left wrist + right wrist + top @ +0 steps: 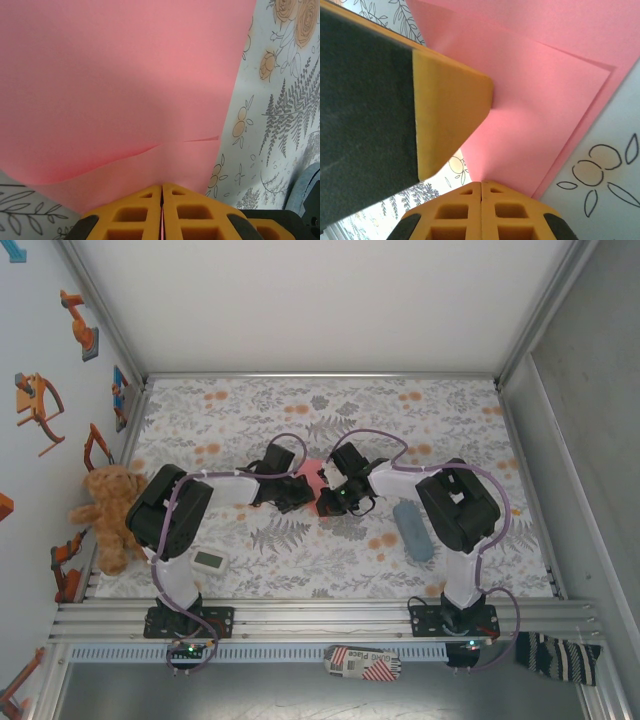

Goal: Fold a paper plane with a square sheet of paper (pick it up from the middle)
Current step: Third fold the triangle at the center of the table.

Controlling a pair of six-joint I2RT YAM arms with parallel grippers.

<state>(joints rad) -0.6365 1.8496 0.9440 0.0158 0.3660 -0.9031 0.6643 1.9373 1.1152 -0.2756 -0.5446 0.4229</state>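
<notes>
Bottom of the top view: red-and-white striped paper packet [365, 662] lies below the aluminium rail [320, 618]. A dark striped cloth [560, 652] is at lower right. Just past the rail, a small white rectangular gadget [210, 560] sits beside the left arm's base. A grey-blue oblong pouch [413, 530] lies right of centre, flat on the floral-print tablecloth [300, 552]. A brown plush teddy bear [108, 512] is at the left edge against the wall.

Centre of frame: left gripper [293, 496] and right gripper [331, 502] are nose to nose, with the thin salmon-pink sheet of paper [312, 476] between them, mostly hidden by both.

Left wrist view: the yellow fingers [135, 215] are pressed together at bottom centre, pinching the paper's lower edge. The sheet spreads across the upper left, with a fold edge running across mid frame.

Right wrist view: the yellow fingers [512, 215] are pressed together at bottom centre, pinching the paper's lower corner. Two layers show, the front flap offset from the back layer at right. One yellow-and-black finger of the left gripper is at the left of the frame, its tip touching the paper. Cannot tell whether the paper touches the tablecloth.
</notes>
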